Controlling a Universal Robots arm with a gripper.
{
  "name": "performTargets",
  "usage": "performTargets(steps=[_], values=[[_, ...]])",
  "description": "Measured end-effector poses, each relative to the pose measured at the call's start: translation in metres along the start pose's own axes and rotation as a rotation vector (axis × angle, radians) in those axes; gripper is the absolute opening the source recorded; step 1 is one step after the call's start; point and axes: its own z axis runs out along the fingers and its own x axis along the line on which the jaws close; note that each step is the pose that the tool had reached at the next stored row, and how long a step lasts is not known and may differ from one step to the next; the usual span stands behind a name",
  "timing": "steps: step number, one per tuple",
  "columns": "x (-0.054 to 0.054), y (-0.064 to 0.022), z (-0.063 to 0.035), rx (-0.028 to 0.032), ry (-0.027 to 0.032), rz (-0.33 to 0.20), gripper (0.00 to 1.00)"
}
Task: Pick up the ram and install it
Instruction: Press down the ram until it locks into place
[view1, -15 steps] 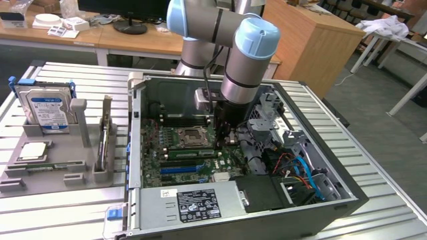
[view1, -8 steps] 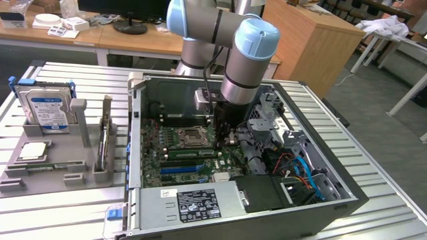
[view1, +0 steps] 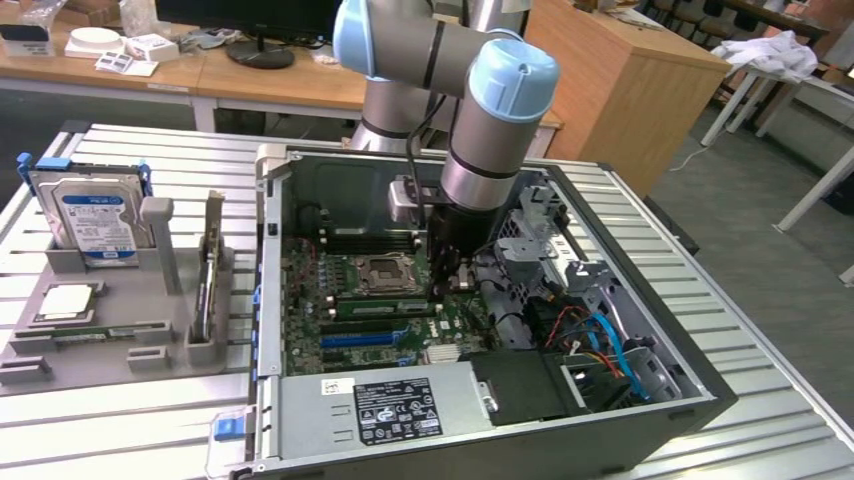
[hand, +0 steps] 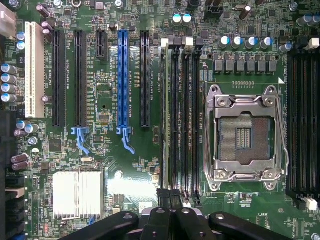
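From the exterior view, I am watching the gripper reaching down inside the open computer case, just beside the processor socket. The ram is lying seated in a slot next to that socket. In the wrist view, the gripper's fingers are sitting pressed together over the memory slots beside the socket, holding nothing.

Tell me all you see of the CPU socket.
The socket is a square silver metal frame, screwed at its corners onto the green motherboard, lying flat. Its dark pin field shows in the middle, so no chip sits in it. Black slots run along either side; nothing touches it.
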Motion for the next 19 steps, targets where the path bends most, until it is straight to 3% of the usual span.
performTargets(steps=[19], values=[[0.0006,0.0000,0.0007,0.0000,-0.0002,0.000,0.11]])
